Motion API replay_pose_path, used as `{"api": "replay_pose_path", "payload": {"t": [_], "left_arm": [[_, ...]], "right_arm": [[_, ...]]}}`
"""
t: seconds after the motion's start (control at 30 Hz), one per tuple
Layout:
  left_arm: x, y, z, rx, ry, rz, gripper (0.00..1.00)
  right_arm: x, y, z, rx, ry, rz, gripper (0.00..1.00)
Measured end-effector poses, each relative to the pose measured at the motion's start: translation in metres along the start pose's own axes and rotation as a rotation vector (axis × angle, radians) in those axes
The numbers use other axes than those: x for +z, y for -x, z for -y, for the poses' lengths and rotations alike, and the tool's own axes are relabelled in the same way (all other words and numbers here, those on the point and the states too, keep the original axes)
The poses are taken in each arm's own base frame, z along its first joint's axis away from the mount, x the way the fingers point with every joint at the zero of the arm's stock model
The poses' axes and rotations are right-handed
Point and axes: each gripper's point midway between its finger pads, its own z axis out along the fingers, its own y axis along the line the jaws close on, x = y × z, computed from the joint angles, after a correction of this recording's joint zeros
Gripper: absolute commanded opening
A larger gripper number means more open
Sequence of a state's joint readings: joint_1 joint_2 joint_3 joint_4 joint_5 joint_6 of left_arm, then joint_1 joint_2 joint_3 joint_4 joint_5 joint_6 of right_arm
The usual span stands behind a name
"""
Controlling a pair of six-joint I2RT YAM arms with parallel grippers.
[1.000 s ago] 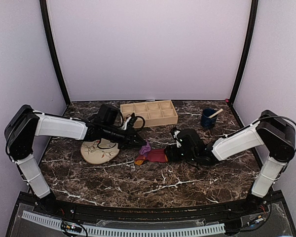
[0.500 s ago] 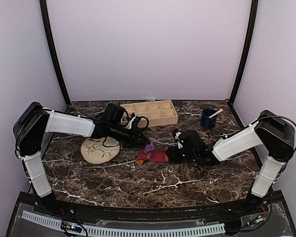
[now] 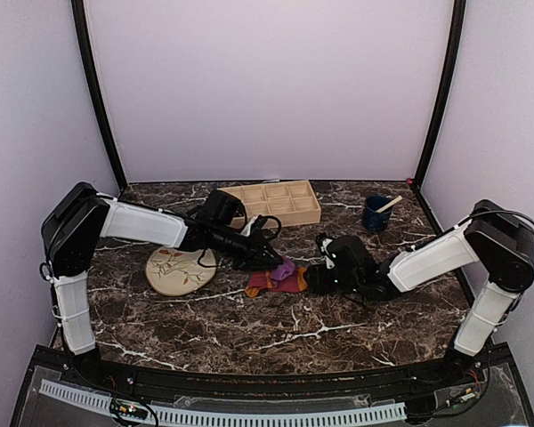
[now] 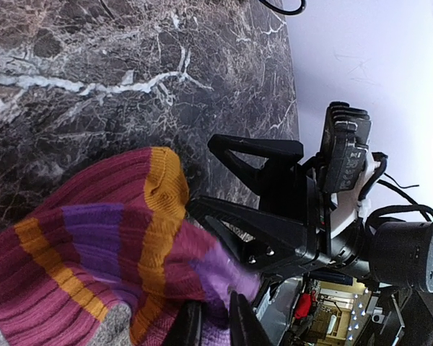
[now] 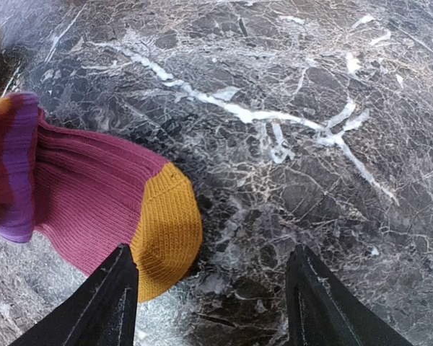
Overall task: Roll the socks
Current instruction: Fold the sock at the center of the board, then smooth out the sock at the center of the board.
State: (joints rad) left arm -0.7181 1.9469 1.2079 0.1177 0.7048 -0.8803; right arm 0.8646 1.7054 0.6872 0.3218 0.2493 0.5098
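The magenta-purple sock with orange stripes lies in the middle of the marble table. My left gripper is shut on its purple cuff end and holds that end lifted and folded over the sock's body. In the left wrist view the fingers pinch the purple fabric of the sock. My right gripper is open just right of the sock. In the right wrist view the sock's orange toe lies beside its left finger. No black and tan sock shows.
A round beige plate with a leaf drawing lies left of the sock. A wooden compartment tray stands behind it. A dark blue cup with a stick stands at the back right. The right gripper also shows in the left wrist view.
My left gripper has moved right with the purple end of the sock, folding it over towards the right gripper. The right gripper has barely moved.
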Motion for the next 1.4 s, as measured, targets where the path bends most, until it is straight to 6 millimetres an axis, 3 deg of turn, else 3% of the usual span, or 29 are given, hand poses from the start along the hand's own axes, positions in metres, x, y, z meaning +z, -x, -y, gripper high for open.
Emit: {"api": "replay_pose_path", "payload": {"t": [0.23,0.57,0.87,1.07,1.23,1.4], "left_arm": [[0.013,-0.003,0.005,0.005,-0.013,-0.028,0.18],[0.023,-0.007,-0.003,-0.003,0.003,-0.048,0.20],[0.021,-0.008,-0.022,0.040,0.091,-0.034,0.20],[0.011,-0.013,-0.048,0.044,0.173,-0.005,0.20],[-0.001,-0.015,-0.069,0.038,0.226,0.022,0.20],[-0.005,-0.015,-0.079,0.047,0.252,0.036,0.20]], "right_arm": [[-0.004,0.005,0.004,0.007,-0.010,0.017,0.64],[-0.010,0.007,0.012,0.006,-0.047,0.020,0.64],[-0.032,0.030,0.014,0.013,-0.059,0.084,0.64],[-0.025,0.027,0.008,0.022,-0.033,0.070,0.64],[-0.006,0.018,-0.004,0.029,-0.006,0.037,0.64],[0.005,0.034,-0.030,0.029,0.037,0.061,0.64]]}}
